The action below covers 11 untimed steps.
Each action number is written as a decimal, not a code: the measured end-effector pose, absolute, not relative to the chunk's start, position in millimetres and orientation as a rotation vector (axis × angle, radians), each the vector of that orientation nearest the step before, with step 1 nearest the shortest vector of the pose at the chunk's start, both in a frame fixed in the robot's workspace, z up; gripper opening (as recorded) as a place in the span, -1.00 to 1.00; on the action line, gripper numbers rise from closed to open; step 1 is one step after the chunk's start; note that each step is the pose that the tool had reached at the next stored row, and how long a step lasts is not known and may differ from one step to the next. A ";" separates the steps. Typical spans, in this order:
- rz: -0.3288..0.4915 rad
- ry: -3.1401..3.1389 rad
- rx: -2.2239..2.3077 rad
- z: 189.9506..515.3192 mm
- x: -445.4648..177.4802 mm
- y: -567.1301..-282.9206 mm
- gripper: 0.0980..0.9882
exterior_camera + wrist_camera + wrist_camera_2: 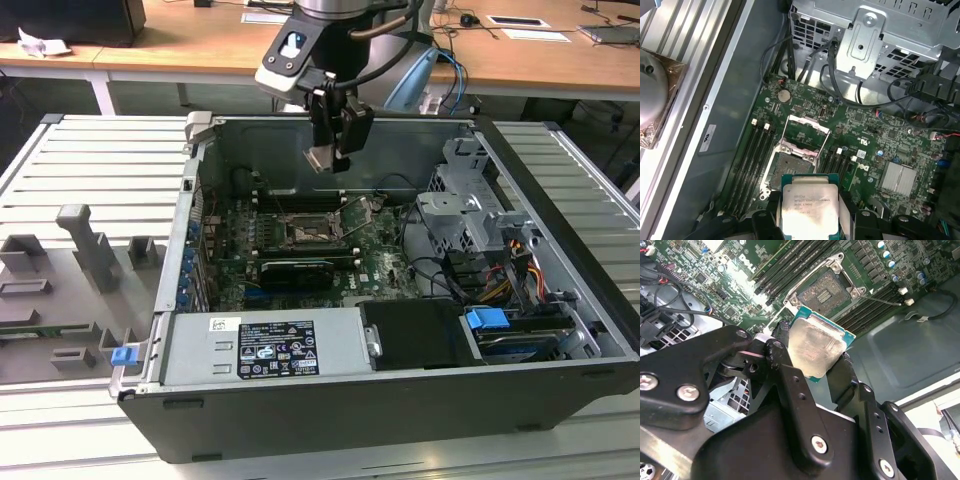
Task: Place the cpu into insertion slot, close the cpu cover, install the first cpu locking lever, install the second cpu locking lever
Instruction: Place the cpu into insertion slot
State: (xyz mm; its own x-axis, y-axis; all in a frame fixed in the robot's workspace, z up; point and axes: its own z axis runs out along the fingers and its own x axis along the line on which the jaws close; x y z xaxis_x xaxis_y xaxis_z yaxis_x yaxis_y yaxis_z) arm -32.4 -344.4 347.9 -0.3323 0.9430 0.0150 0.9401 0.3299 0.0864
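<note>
Cpu (322,158) held over the open computer case (400,425).
Exterior view: fingers (350,128) hold it high above the slot (305,232); ribbed grey surface (90,170), wooden desks (200,55) behind. Second wrist view: fingers (787,380) clamp 2 cpu (815,347) edges. First wrist view: cover (807,131) raised off the slot (789,167).

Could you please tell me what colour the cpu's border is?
Teal-green, framing the silvery top of the cpu; it shows best in the second wrist view.

Ribbed grey table (95,165) — pale wooden desks (190,48) behind
</note>
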 end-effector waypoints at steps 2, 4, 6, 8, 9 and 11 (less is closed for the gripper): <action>0.123 2.530 1.794 346.9 -32.5 -344.4 0.00; 0.123 2.529 1.795 346.1 -32.5 -344.4 0.00; 0.123 2.529 1.795 345.6 -32.5 -344.4 0.00; 0.123 2.527 1.797 344.9 -32.4 -344.4 0.00; 0.123 2.527 1.798 344.7 -32.5 -344.4 0.00; 0.123 2.525 1.800 343.7 -32.4 -344.4 0.00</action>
